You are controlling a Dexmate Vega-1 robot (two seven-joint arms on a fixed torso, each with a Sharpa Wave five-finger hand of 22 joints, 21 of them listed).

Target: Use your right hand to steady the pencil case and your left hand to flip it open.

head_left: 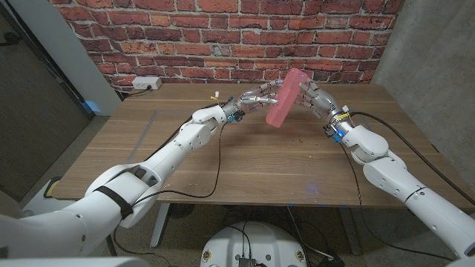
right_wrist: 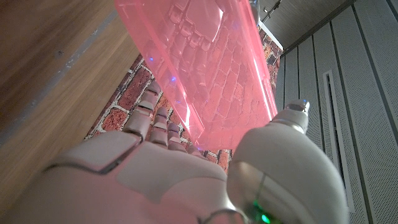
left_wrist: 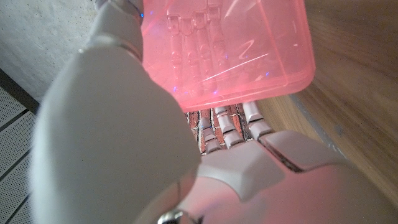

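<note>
since the case (head_left: 283,99) is held up tilted between both, right hand (head_left: 313,96) braces its far face, left hand (head_left: 256,99) grips the near one to flip; desk (head_left: 245,159) below.

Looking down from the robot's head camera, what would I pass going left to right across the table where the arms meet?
White power strip by the wall → left hand → pink see-through pencil case, tilted up off the wooden table → right hand.

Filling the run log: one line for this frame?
pink pencil case: lifted, tilted, between hands | left hand: holds it | right hand: holds it | lid: unclear
</note>
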